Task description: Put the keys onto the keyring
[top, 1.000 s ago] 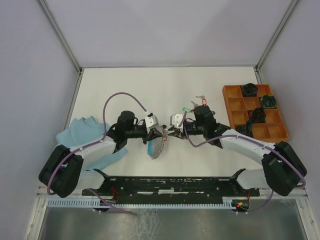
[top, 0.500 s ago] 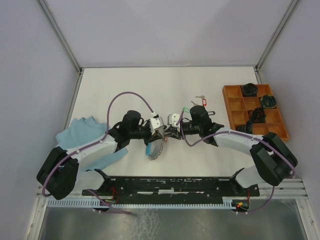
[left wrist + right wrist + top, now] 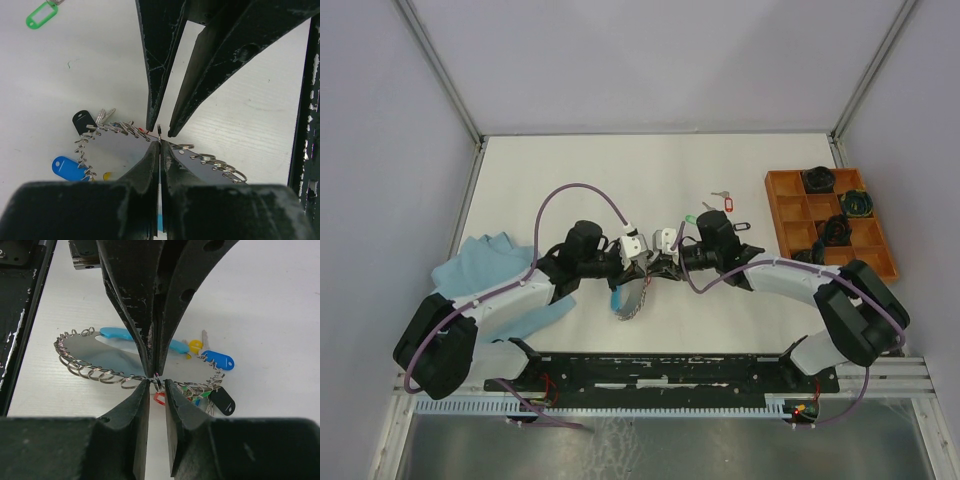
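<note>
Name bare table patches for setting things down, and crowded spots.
Free: the far table from wall to loose keys; the corner beyond the cloth. Crowded: the middle, left gripper and right gripper tip-to-tip at the keyring; the tray side.

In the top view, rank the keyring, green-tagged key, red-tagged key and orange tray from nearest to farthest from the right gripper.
1. keyring, right at the right gripper
2. green-tagged key, just beyond
3. red-tagged key, farther right
4. orange tray, far right

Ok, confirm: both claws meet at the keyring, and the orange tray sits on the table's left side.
Wrong side: the top view shows the orange tray on the table's right side. The left claw and right claw do meet at the keyring.
</note>
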`<action>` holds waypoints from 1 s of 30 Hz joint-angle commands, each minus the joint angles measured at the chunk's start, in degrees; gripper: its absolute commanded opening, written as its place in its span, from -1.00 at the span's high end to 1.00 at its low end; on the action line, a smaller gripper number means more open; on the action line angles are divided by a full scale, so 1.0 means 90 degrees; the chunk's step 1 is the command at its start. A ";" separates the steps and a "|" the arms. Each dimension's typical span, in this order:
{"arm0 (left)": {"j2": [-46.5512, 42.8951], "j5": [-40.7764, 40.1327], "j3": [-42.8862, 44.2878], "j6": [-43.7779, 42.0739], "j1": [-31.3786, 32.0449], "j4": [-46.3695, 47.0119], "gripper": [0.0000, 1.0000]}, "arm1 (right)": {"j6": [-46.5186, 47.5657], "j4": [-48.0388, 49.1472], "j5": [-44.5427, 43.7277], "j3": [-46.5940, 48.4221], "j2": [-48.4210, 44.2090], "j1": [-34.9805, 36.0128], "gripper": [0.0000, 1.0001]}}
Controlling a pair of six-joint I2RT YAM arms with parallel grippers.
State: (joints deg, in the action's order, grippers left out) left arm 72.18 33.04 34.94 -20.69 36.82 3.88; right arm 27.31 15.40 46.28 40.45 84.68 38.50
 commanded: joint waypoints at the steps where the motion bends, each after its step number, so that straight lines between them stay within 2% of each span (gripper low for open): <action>1: -0.0185 0.0114 0.0219 -0.0192 0.0035 0.0304 0.95 | -0.0010 0.0133 0.0237 0.0320 0.0171 0.0016 0.49; 6: -0.0165 0.0177 0.0191 -0.0201 0.0035 0.0354 0.95 | -0.0043 0.0242 0.0258 0.0354 0.0259 0.0012 0.64; 11: -0.0167 0.0208 0.0131 -0.0223 0.0031 0.0438 0.94 | -0.0044 0.0222 0.0222 0.0379 0.0294 0.0001 0.97; 12: -0.0177 0.0221 0.0095 -0.0237 0.0029 0.0493 0.91 | -0.0050 0.0223 0.0199 0.0374 0.0291 0.0005 0.98; 15: -0.0223 0.0318 -0.0157 -0.0214 -0.0033 0.0965 0.69 | -0.0202 0.0400 0.0187 0.0303 0.0254 -0.0038 0.99; 22: -0.0164 0.1306 -0.0949 0.0448 -0.0689 0.2596 0.16 | -0.0683 0.1180 0.0321 0.0047 0.0227 -0.0168 0.99; 25: 0.0020 0.1618 -0.1097 0.0608 -0.0863 0.3023 0.05 | -0.0821 0.1448 0.0390 0.0008 0.0286 -0.0226 0.99; 30: -0.0003 0.1768 -0.1415 0.0842 -0.1016 0.3781 0.03 | -0.0950 0.1646 0.0579 0.0018 0.0369 -0.0291 0.99</action>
State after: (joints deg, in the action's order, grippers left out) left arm 72.23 44.73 23.99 -16.69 28.73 27.05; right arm 21.12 23.64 47.72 40.38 87.57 36.42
